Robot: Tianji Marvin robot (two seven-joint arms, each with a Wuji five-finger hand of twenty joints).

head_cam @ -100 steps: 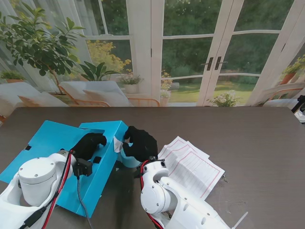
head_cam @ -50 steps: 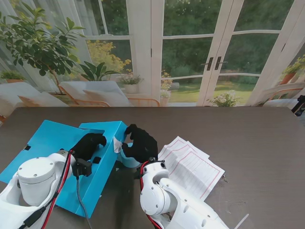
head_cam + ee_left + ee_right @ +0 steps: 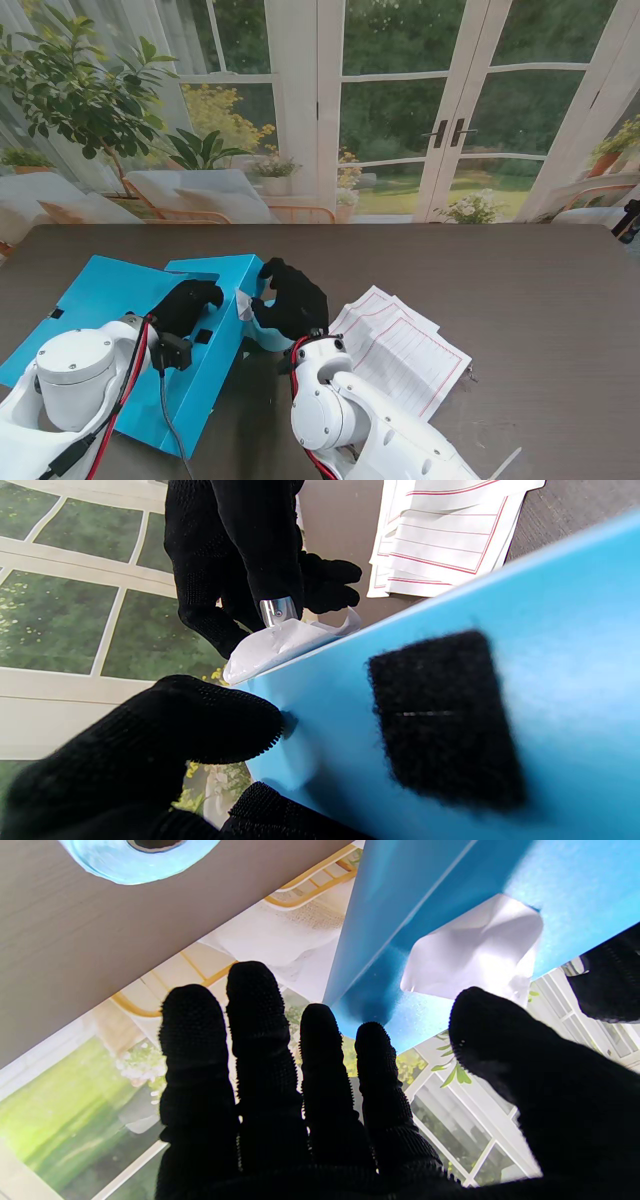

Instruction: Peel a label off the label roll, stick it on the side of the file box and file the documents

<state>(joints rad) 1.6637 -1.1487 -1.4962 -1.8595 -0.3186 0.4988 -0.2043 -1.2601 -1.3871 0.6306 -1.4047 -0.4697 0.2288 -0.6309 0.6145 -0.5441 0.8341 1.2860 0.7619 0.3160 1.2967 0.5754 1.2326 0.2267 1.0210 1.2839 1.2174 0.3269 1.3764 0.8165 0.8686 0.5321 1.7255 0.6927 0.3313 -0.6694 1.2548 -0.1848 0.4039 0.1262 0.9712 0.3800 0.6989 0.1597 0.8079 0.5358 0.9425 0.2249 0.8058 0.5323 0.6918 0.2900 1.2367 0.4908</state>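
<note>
The left hand [image 3: 190, 300] grips the edge of the blue file box [image 3: 110, 295], apparently bracing its side for labelling. The right hand [image 3: 290, 298], fingers spread and holding nothing, hovers just beside the crumpled white label [image 3: 472, 947] stuck there, the documents [image 3: 400, 350] lying to its right.

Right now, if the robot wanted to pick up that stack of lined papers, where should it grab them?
Probably at the right-hand edge. The documents lie flat and fanned on the table, so only their edges offer a grip. That side is open, while the blue file box and label roll crowd the left.
</note>
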